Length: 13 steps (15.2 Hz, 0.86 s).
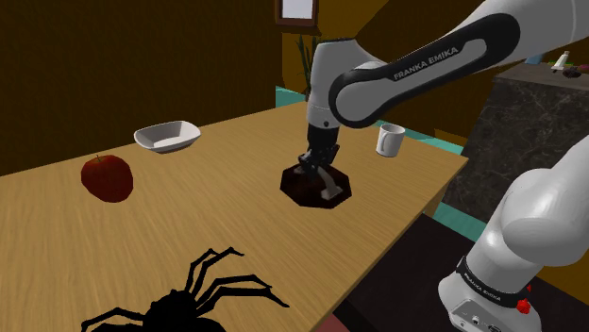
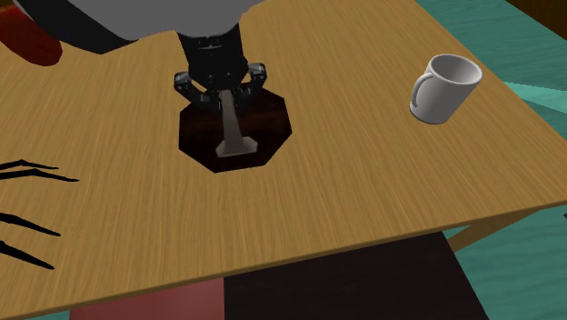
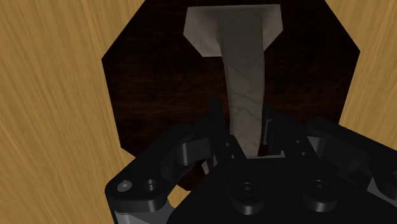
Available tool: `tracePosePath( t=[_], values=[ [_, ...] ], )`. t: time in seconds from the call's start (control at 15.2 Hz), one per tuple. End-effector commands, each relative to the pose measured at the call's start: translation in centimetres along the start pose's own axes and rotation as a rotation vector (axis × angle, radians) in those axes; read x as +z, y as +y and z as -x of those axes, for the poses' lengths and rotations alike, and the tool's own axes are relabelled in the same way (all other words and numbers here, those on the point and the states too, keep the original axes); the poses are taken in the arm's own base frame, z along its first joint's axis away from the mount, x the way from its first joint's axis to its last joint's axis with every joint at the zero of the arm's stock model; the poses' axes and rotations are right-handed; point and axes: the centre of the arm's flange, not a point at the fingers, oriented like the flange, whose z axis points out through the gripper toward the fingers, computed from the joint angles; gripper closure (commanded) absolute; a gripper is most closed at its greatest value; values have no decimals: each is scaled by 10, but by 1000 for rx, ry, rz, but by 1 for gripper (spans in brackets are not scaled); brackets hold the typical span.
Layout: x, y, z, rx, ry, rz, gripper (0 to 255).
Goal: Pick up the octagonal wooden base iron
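Iron (image 2: pixel 273 127) stands on the bench (image 2: pixel 363 200) at the upper middle of the second exterior view; we see its grey stem (image 2: pixel 233 116) run upright into our jaws, which pinch it from both sides.

Not a lot of lettering to be had in this one. "FRANKA EMIKA" can be read in white capitals on the dark panel (image 1: pixel 415 68) set into the white arm (image 1: pixel 491 28), seen from the shoulder view, with the words slanted along the link. A second, smaller line of white print is carried on the black band (image 1: pixel 479 283) wrapped round the arm lower down. The same brand name is probably printed there, but it can't be made out letter for letter.
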Motion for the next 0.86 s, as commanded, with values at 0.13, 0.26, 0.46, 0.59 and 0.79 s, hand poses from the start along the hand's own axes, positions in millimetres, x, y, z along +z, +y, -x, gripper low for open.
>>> tracePosePath(
  t=[0.13,0.26,0.46,0.59,0.79],
  values=[
    [-23,0,-2,0,1,0,255],
    [-33,0,-3,0,1,0,255],
    [-49,1,-3,0,1,0,255],
    [-59,1,-4,0,1,0,255],
    [-66,1,-4,0,1,0,255]
  ],
)
